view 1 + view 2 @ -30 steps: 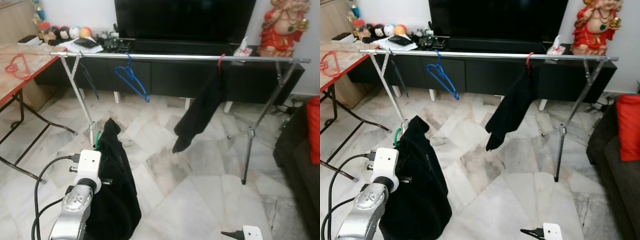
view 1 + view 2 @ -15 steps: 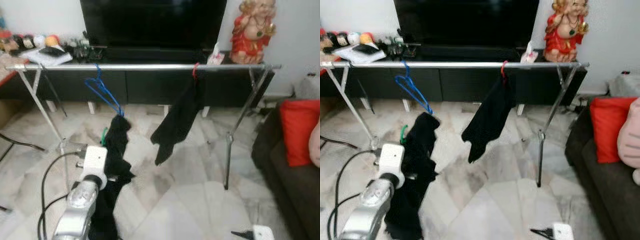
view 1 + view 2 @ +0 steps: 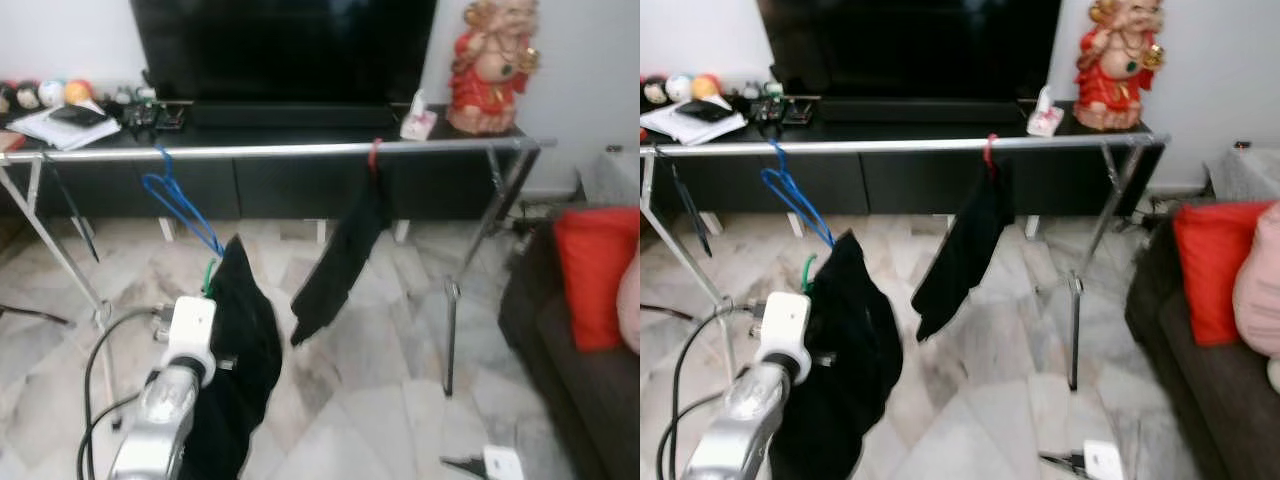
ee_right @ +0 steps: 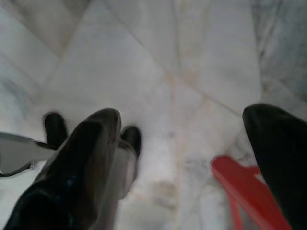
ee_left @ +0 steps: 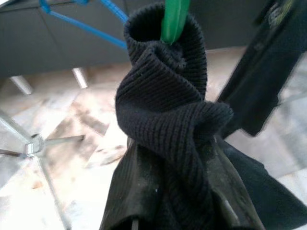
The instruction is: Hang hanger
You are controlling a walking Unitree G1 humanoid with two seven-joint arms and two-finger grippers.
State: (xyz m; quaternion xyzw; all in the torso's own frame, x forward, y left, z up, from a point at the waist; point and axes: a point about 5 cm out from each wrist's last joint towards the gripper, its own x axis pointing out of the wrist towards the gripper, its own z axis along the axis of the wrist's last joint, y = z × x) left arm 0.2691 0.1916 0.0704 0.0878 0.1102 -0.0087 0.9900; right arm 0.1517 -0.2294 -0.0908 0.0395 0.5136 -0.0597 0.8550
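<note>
Left gripper (image 5: pixel 175 211) clamped on black garment (image 3: pixel 240 370) with green hanger (image 5: pixel 173 19), raised below the rail (image 3: pixel 280 151) near blue hanger (image 3: pixel 180 200); right gripper (image 4: pixel 182 143) spread, low over floor (image 4: pixel 158 57).

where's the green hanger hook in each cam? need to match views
Left eye view: green plastic hanger hook pokes from the black knit garment's collar, under the blue wire hanger on the silver clothes rail.
Right eye view: same place, hook at.
Left wrist view: hook rises from the ribbed collar.
Right wrist view: marble floor, no hook.
Shared landmark: the blue wire hanger.
</note>
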